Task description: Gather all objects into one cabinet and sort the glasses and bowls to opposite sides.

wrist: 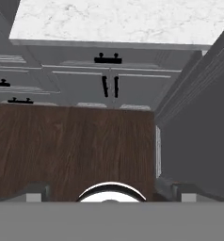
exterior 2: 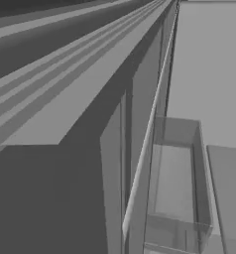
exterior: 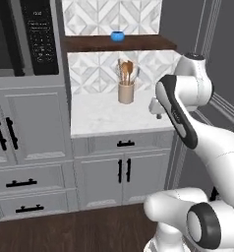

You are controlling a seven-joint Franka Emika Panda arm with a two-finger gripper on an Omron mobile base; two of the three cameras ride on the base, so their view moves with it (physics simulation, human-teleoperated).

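Running beneath a patterned tile wall, the white marble counter (exterior: 104, 115) carries a tan holder (exterior: 126, 92) of wooden utensils, one blue cup (exterior: 117, 36) sits on the brown shelf (exterior: 89, 43) above, and the fingers (wrist: 38, 192) stand apart, gripping nothing.

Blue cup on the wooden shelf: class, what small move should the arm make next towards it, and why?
Probably raise and swing the hand up towards the blue cup, since it sits alone on the dark wooden shelf above the utensil holder. In the hand view the camera looks down at the wooden floor and lower cupboard doors, and nothing lies between the fingertips, so nothing seems held.
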